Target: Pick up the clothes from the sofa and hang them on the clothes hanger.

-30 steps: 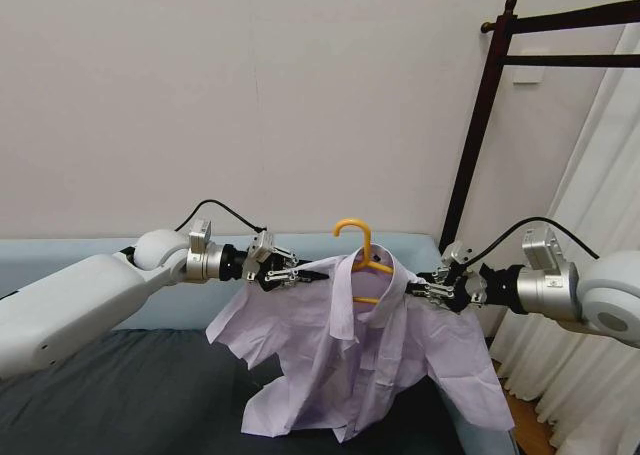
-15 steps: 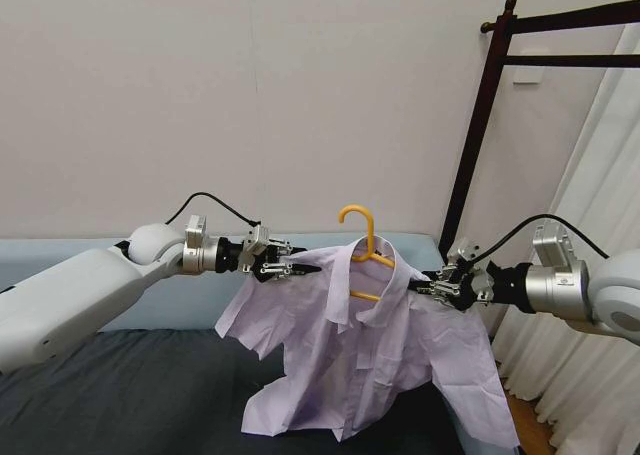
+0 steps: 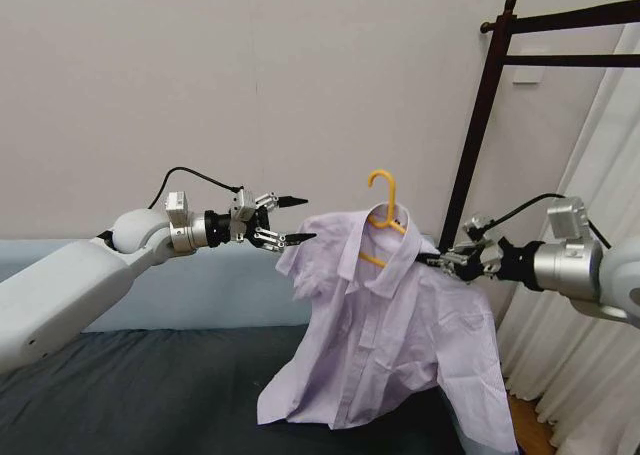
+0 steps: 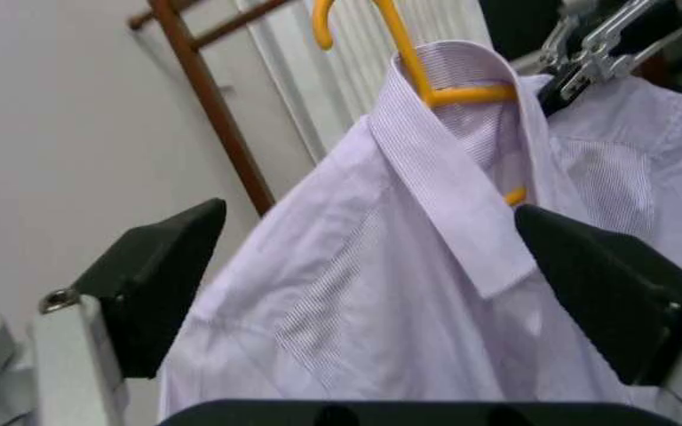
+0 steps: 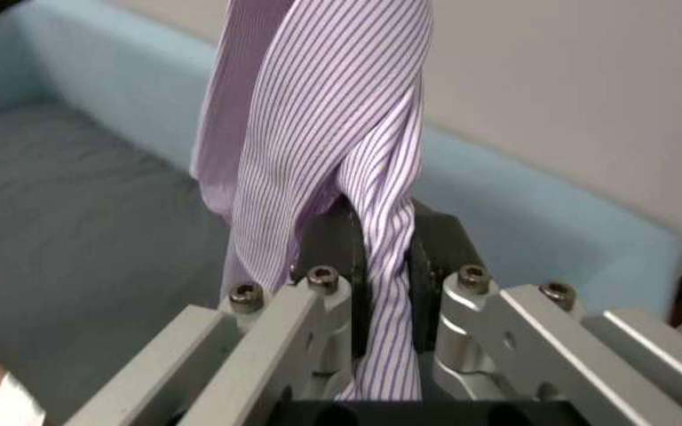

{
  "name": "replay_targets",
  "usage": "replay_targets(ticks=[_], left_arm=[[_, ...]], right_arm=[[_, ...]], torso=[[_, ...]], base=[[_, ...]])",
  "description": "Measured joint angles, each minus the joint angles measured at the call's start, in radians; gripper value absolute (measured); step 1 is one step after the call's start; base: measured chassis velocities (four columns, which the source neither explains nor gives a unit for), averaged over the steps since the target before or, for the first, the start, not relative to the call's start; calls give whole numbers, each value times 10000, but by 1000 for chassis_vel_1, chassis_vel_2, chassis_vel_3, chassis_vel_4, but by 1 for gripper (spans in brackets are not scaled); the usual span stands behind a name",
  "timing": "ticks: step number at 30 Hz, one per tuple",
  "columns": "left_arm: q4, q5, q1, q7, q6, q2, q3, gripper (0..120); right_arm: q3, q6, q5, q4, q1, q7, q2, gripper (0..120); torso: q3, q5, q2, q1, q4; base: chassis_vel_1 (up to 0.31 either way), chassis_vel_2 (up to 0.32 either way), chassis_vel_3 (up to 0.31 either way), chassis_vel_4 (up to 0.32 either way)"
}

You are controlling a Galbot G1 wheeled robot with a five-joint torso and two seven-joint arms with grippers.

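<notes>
A lilac striped shirt (image 3: 380, 345) hangs on a yellow hanger (image 3: 384, 213) in mid air above the sofa. My right gripper (image 3: 447, 263) is shut on the shirt's shoulder fabric (image 5: 379, 240), pinched between its pads. My left gripper (image 3: 295, 221) is open just left of the shirt's other shoulder, apart from the cloth. In the left wrist view the shirt (image 4: 436, 266) and the yellow hanger (image 4: 436, 84) lie ahead of the spread black fingers (image 4: 157, 275). The shirt's free sleeve droops down.
A dark wooden clothes rack (image 3: 490, 95) stands at the right, behind the shirt, with its bar near the top edge. A light blue sofa (image 3: 200, 295) with a dark grey seat (image 3: 120, 395) lies below. White curtains (image 3: 590, 375) hang at the far right.
My left gripper opened and let go of the shirt's shoulder, then rose and drew back left. The shirt and hanger shifted right and upward with my right gripper.
</notes>
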Motion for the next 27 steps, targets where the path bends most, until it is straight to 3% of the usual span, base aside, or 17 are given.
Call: replay_targets(ticks=[2,4,8,10,12,18,22,27], left_arm=[[-829,-43,868,-1158,44,63,-546,100],[-1079,-61,1099,-1456,50,64,-688,100],[-2693,-271,2511,-3187,185,-16,-1448,100],[-2847,-275,2660,-3460,210,-57,-1498,100],[-3311,-334,3070,-4700,261,-333,-1506,100],[-3606,-613,2751,-5784,444,-717,-842,100],[-3459,-765,1954,-6539,631,-1370,130,100],[-3279,-789,1625,-7040,796,-1840,636,98]], right_arm=[[362,-13,273,-29,99,336,-127,7],[432,-17,343,-28,110,428,-181,7],[781,-29,1036,137,108,1468,-576,7],[807,-30,1125,167,101,1595,-627,7],[867,-31,1568,333,72,2234,-775,7],[670,-32,1667,483,63,2717,-843,7],[468,-32,1874,664,84,3597,-758,7],[488,-31,2230,887,-34,3967,-829,7]], torso=[[0,-3,0,0,-2],[1,-5,0,0,-2],[0,0,1,0,-2],[0,0,1,-1,-2],[0,-2,0,-1,-3],[0,0,1,0,-3],[1,2,0,0,-4],[1,1,0,0,-4]], base=[[0,0,0,0],[0,0,0,0],[0,0,0,0],[0,0,0,0],[0,0,0,0],[0,0,0,0],[0,0,0,0],[0,0,0,0]])
